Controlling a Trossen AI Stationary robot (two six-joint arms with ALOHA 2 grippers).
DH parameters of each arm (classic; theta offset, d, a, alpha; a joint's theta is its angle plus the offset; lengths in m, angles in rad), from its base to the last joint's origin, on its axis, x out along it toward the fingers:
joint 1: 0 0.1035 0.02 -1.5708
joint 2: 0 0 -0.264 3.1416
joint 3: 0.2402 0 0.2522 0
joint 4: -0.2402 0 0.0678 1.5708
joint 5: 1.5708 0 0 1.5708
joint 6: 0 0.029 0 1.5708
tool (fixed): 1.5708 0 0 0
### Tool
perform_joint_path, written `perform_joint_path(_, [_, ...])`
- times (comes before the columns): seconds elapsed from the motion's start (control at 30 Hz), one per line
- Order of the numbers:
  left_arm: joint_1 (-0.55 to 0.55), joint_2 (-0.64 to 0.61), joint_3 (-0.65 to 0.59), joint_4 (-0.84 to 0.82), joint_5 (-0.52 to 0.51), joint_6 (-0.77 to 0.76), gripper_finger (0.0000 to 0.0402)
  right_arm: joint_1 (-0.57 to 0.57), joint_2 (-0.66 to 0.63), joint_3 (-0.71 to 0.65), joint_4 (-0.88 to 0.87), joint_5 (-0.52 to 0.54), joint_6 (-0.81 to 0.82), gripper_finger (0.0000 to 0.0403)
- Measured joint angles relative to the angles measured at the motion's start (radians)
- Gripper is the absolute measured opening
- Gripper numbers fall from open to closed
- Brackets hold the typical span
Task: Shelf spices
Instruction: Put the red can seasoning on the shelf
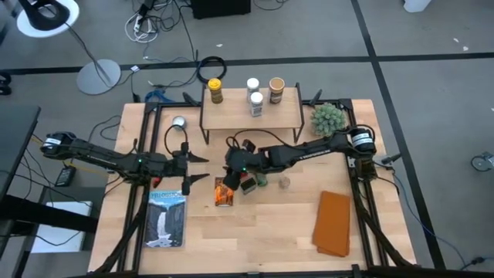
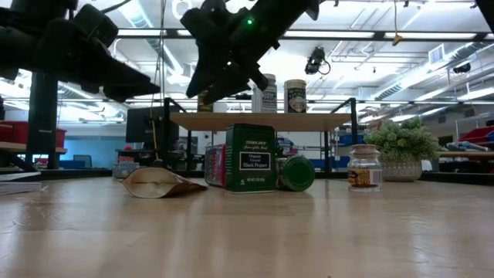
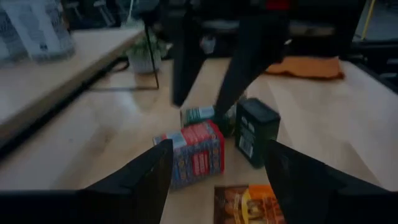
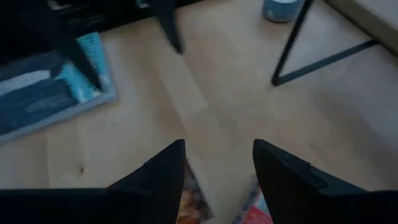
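Observation:
The shelf [image 1: 251,117] stands at the table's far middle with four jars on its board: a yellow-lidded one [image 1: 215,90], two white ones [image 1: 254,97] and a tan-lidded one [image 1: 275,90]. In front of it on the table are a red tin [image 3: 198,152], a dark box [image 3: 255,130], an orange packet [image 3: 247,204], a green-lidded jar [image 2: 296,173] lying on its side, and a small glass jar [image 2: 364,167] standing upright. My right gripper [image 4: 217,168] hovers open over the packet and tin. My left gripper [image 1: 202,168] stands open to their left, holding nothing.
A book [image 1: 167,218] lies at the near left and an orange cloth [image 1: 333,224] at the near right. A spiky green plant [image 1: 327,117] stands beside the shelf's right end, and a round silver tin [image 1: 179,122] lies off its left end.

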Motion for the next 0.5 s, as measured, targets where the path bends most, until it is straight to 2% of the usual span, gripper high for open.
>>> perform_joint_path(0.2, [0.005,-0.001,0.000,-0.001,0.014,0.004,0.0252,-0.033,-0.007,0.000,-0.009,0.001,0.029,0.0194])
perform_joint_path(0.33, [0.005,-0.001,0.000,-0.002,0.014,0.004,0.0252,-0.056,-0.007,0.000,-0.042,0.004,0.149,0.0219])
perform_joint_path(0.5, [0.005,0.000,0.001,-0.003,0.014,0.004,0.0252,-0.084,-0.007,0.000,-0.122,0.027,0.173,0.0252])
